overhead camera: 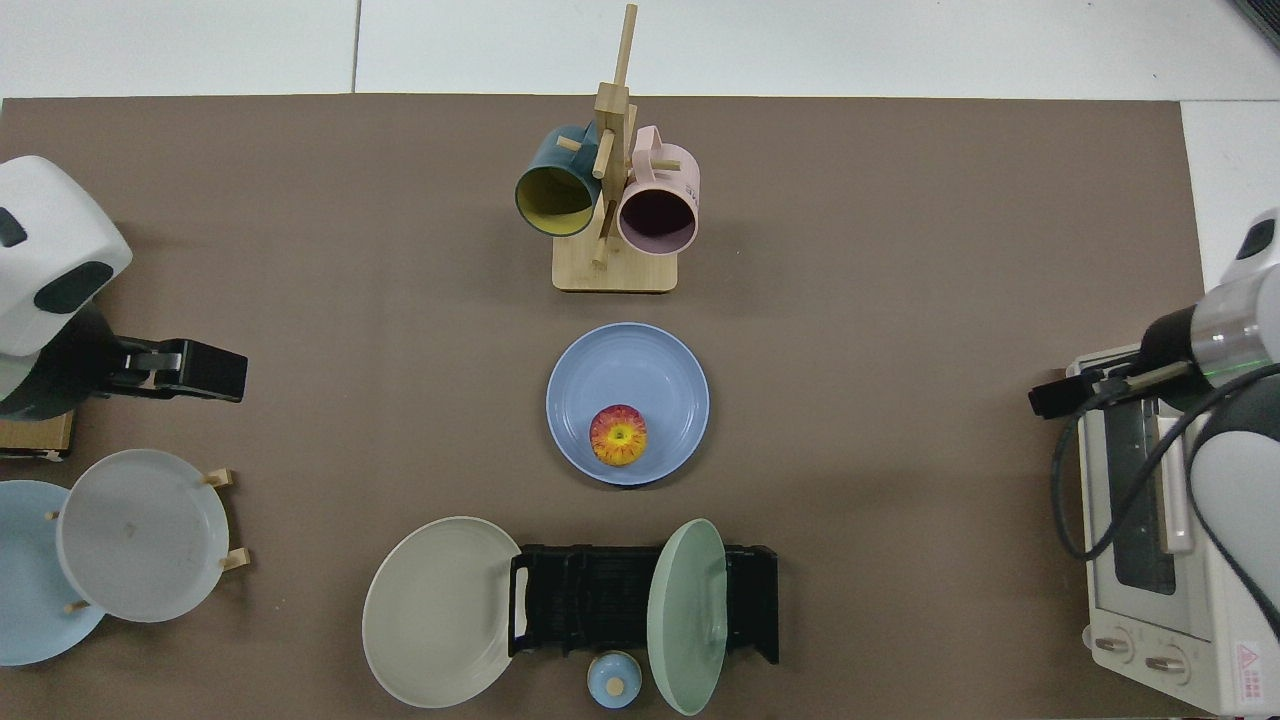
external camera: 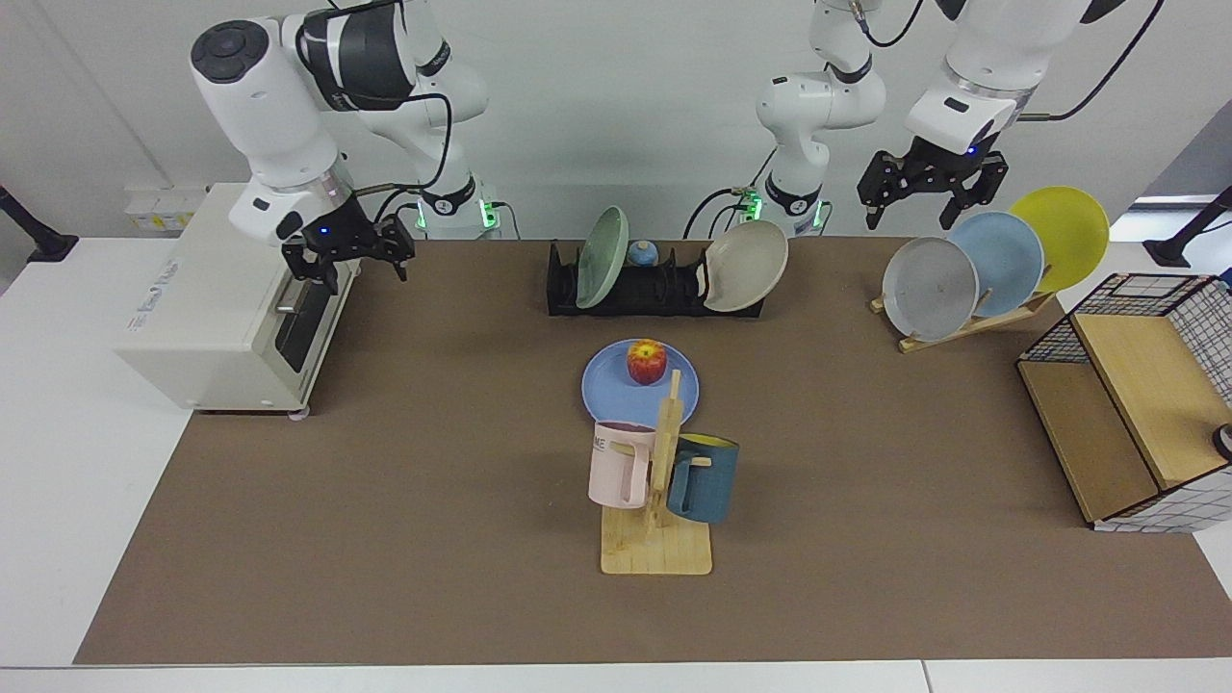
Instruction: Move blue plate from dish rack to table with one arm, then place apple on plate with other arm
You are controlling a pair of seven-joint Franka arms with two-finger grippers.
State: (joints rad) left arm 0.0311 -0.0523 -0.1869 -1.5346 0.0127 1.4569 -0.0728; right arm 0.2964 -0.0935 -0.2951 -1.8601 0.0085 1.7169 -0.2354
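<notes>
1. At lower centre of the facing view, a wooden mug stand (external camera: 657,500) with a pink mug (external camera: 620,464) and a dark blue mug (external camera: 704,477) hides the near rim of the blue plate (external camera: 608,385).
2. The apple (external camera: 647,361) sits on that plate, toward its far side, on the table (external camera: 404,500).
3. Behind, the dish rack (external camera: 654,286) holds a green plate (external camera: 602,244) and a beige plate (external camera: 746,266).
4. At upper left, the right gripper (external camera: 348,258) hangs empty, fingers spread, over a toaster oven (external camera: 231,298).
5. At upper right, the left gripper (external camera: 932,183) waits, fingers apart, above a wooden plate rack (external camera: 972,322); its arm is cut off by the frame.
</notes>
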